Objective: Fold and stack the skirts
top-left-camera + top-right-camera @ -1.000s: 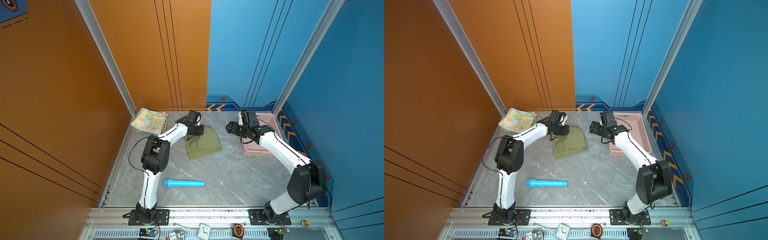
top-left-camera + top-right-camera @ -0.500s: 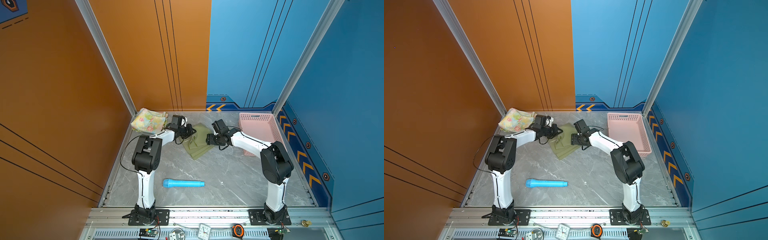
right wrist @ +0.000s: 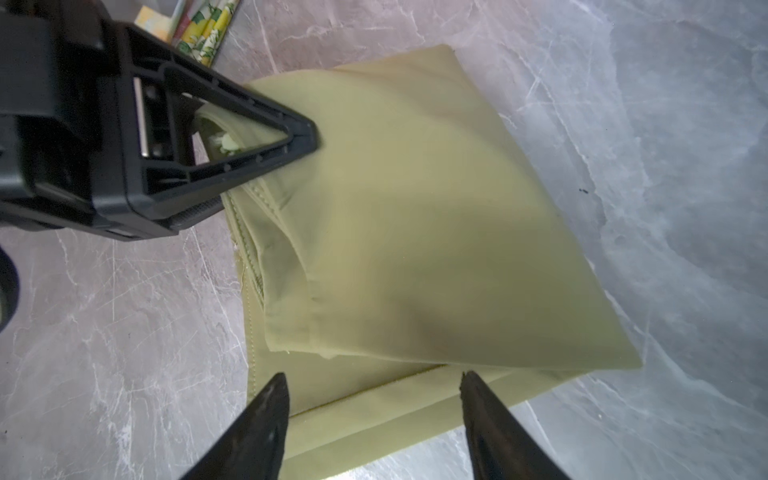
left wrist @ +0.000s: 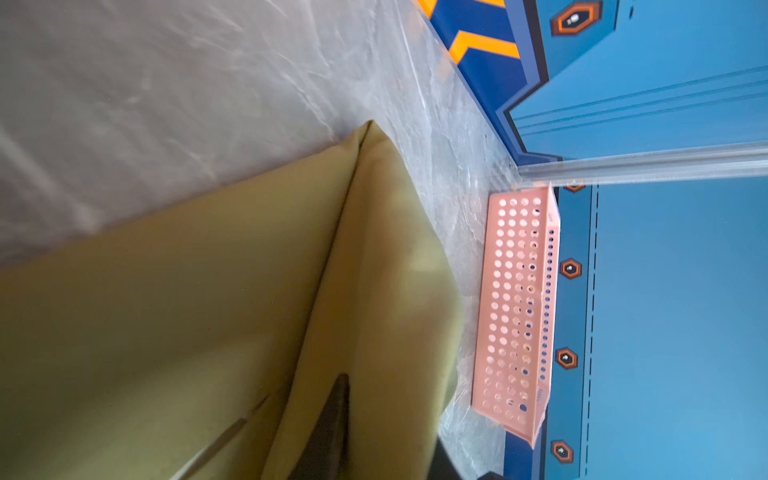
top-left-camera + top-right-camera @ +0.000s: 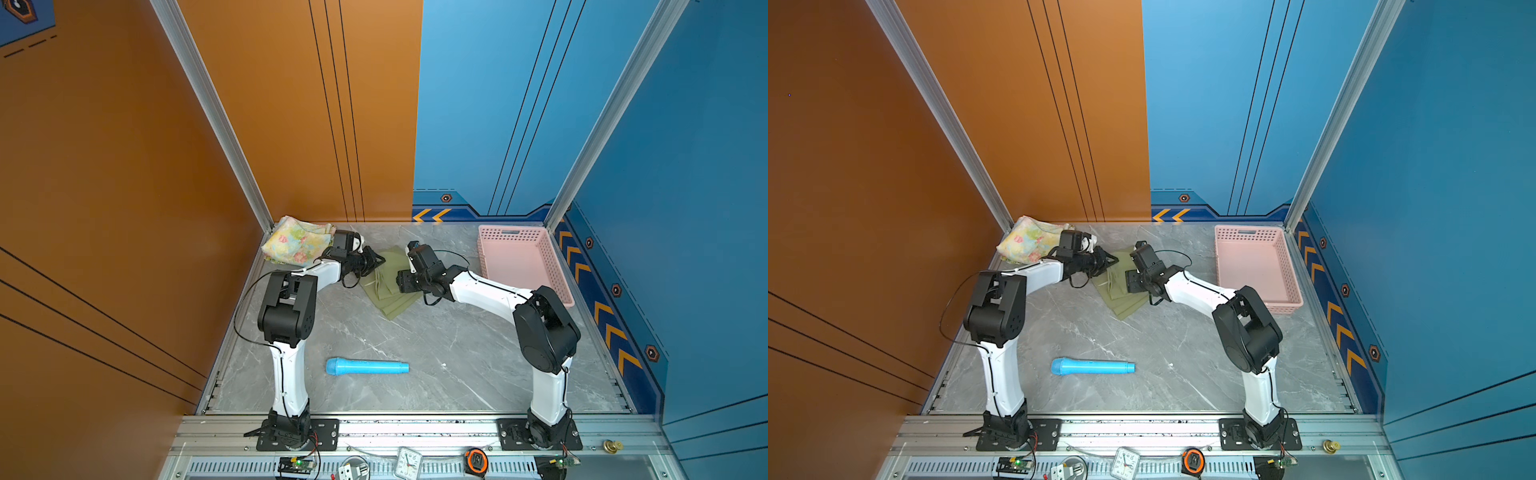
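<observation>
1. Since one second back, the right gripper (image 3: 374, 399) is no longer hanging over the pink basket (image 5: 515, 266). It is now working at the olive skirt (image 5: 388, 291), which is lying narrower and more bunched than it was. The left gripper (image 5: 374, 262) is sitting slightly further toward 9 o'clock.
2. The pastel flowered skirt (image 5: 297, 245) is lying folded in the 10 o'clock corner of the marble table (image 5: 436, 340). The lemon-print skirt (image 3: 205, 35) is showing only as an edge there in the right wrist view. Under or beside the pastel one: cannot tell.
3. The blue tube (image 5: 365, 367) is lying flat at 7 o'clock, its long axis running 9 to 3, well apart from all the cloth.
4. The left gripper is working at the olive skirt's 10 o'clock edge. Its fingers (image 3: 303, 135) are standing narrowly apart with a fold of cloth between them. Pinching or only resting there: cannot tell.
5. The olive skirt is lying in folded layers between 11 and 12 o'clock of table centre, between the two grippers.
6. The right gripper is hanging over the skirt's 3 o'clock side with its jaws wide. Its fingertips (image 3: 270, 407) are straddling the folded hem strip. Contact with the cloth: cannot tell.
7. The pink basket is sitting at 2 o'clock, apart from the skirt.
</observation>
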Tool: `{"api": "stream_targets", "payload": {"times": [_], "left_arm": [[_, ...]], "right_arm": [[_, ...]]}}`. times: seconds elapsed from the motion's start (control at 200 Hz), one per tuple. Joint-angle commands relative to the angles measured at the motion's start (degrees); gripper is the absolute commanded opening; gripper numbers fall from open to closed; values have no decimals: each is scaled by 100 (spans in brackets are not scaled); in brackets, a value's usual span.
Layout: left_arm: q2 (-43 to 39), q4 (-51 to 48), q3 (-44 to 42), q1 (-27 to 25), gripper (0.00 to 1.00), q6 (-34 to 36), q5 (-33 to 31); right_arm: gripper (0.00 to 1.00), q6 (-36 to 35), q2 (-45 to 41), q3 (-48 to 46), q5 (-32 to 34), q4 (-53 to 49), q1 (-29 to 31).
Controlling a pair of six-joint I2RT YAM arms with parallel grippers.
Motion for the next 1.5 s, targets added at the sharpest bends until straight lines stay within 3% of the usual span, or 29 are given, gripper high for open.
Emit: {"api": "stream_targets", "payload": {"times": [0.0, 0.18, 0.416, 0.671, 1.011, 1.161, 1.282, 1.402, 1.492], "left_arm": [[-350, -908, -9, 160, 35, 420, -502], [-246, -2643, 521, 196, 59, 1002, -1327], [-638, -3305, 448, 283, 66, 1352, -1988], [-735, -3102, 69, 407, 64, 1276, -1752], [-628, -2426, -288, 455, 47, 828, -1168], [-476, -2159, -424, 383, 38, 711, -1105], [-266, -2002, -432, 319, 30, 626, -1080], [-83, -1769, -460, 273, 15, 537, -1033], [32, -1570, -494, 225, 0, 463, -1022]], "right_arm": [[66, -140, 22, 62, 173, 100, -40], [67, -275, 213, 333, 208, -67, 60], [74, -714, 595, 935, 243, -346, 426], [80, -1493, 1384, 1734, 538, -689, 862], [79, -1864, 2214, 2498, 1182, -1141, 1003], [64, -1837, 2395, 2633, 1271, -1181, 971], [26, -1839, 2519, 2834, 1238, -1254, 956], [0, -1837, 2548, 2924, 1084, -1257, 929], [0, -1836, 2486, 2969, 970, -1296, 901]]}}
